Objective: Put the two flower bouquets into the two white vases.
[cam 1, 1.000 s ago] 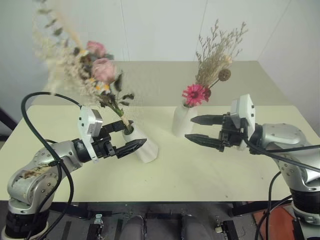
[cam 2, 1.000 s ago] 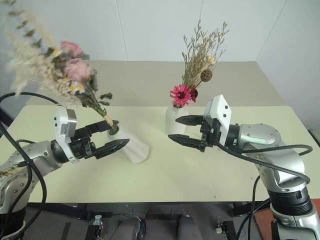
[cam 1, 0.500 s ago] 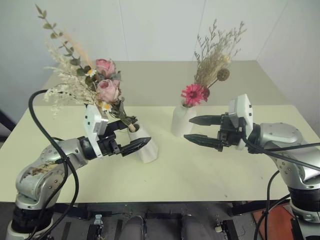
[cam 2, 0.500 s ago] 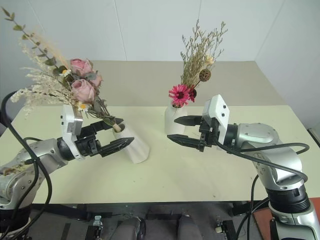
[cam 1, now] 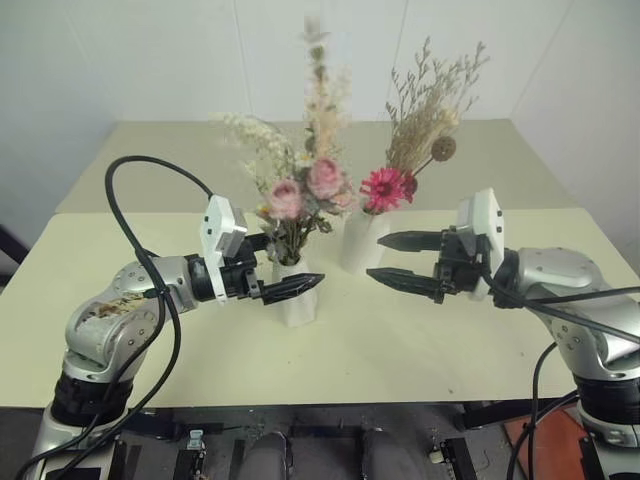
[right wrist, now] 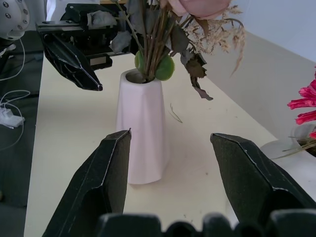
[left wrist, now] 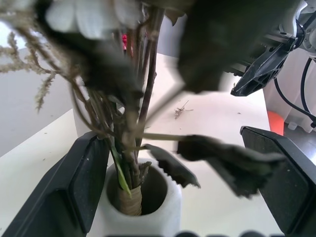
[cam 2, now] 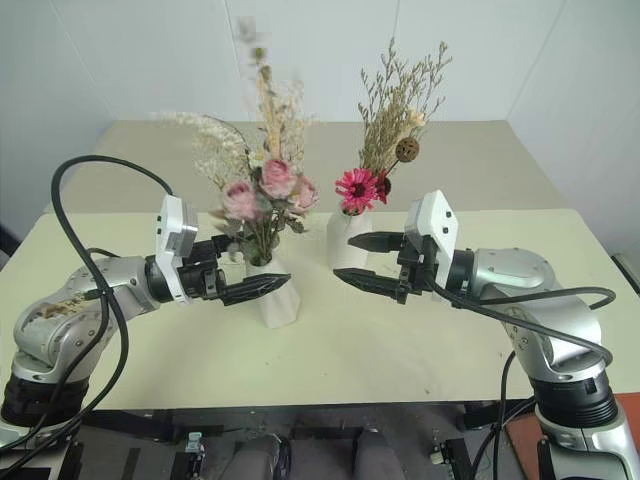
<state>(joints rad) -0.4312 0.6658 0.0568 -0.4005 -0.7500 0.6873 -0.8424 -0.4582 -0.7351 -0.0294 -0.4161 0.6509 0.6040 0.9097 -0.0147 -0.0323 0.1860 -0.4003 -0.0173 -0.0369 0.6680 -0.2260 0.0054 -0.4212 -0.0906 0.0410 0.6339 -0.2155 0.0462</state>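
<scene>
Rose bouquet [cam 1: 295, 195] seated upright in faceted vase [cam 1: 296, 295], stems vertical. Left gripper [cam 1: 283, 272] spread wide, straddling vase neck from 9 o'clock, nearer. Right gripper [cam 1: 392, 258] partly spread, empty, at 3 o'clock. Daisy bouquet [cam 1: 420, 130] seated in far vase [cam 1: 362, 240].

We see the pink rose bouquet [cam 1: 298, 190] standing upright in the shorter faceted vase [cam 1: 296, 296] on the worktop. Just beside it, the magenta daisy bouquet [cam 1: 420, 130] with tall dried grasses stands in the second white vase [cam 1: 362, 240].
</scene>
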